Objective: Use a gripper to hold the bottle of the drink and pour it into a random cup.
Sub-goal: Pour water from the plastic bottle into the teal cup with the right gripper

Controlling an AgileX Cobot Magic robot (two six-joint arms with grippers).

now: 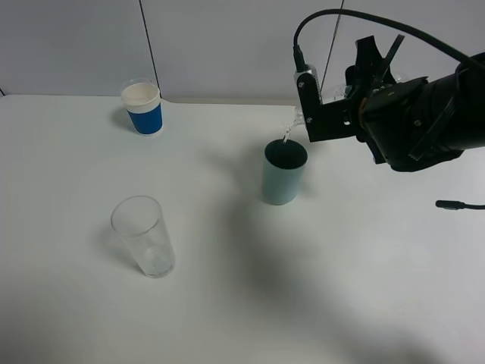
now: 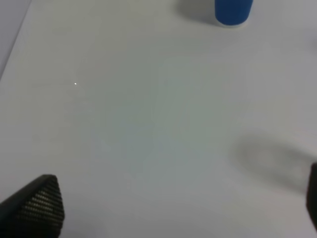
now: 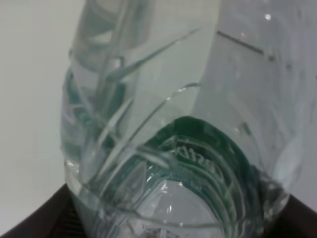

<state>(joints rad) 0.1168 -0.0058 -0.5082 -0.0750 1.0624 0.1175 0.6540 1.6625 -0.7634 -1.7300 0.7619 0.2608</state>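
The bottle of the drink [image 3: 173, 148] was clamped in the right gripper [image 1: 312, 106] and tilted, its mouth just above the teal cup [image 1: 284, 173], into which a thin stream [image 1: 285, 139] was being poured. The cup was stood upright on the white table [image 1: 341, 288]. The left gripper [image 2: 171, 206] was spread wide, with nothing held.

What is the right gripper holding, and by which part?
The right gripper holds the bottle of the drink by its body, tipped over the cup.
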